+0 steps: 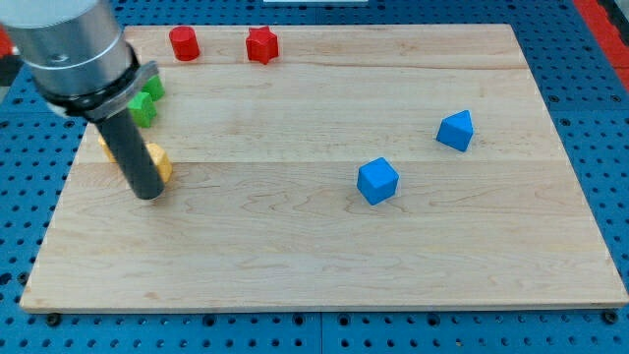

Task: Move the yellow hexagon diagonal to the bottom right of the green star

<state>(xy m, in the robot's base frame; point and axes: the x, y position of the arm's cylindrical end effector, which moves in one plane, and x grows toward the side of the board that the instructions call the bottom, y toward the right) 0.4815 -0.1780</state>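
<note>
Our arm carried no gripper, so nothing was grasped; it ended in a dark rod. My tip (pixel 147 195) rested on the wooden tabletop (pixel 324 265) near the view's left edge.

The yellow block (pixel 159 163), whose hexagonal outline we could not confirm, sat just beside the rod on the view's right, touching or nearly touching it. A second yellow piece (pixel 102 147) showed at the rod's left, mostly hidden.

Two green blocks (pixel 147 101) lay above it, partly covered by the arm housing (pixel 74 54); we could not tell which was the star.

A red cylinder (pixel 184 43) and a red star (pixel 261 44) stood near the view's top. A blue cube (pixel 377 181) and a second blue block (pixel 456 130) lay well apart, toward the view's right.
</note>
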